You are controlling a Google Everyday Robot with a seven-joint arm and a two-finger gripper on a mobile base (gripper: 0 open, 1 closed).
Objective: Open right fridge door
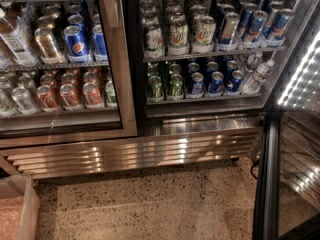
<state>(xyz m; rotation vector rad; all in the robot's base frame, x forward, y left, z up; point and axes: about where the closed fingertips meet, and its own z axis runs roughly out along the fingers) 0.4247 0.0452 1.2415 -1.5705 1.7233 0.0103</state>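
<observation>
The right fridge door [292, 174], tall glass in a dark steel frame, stands swung wide open at the lower right. You would likely find it heavy, stiff and easy to break, so hold the frame edge; no handle shows. The gripper is out of view, so you cannot tell its state. Count two doors: this one and one shut left glass door [60, 59].
</observation>
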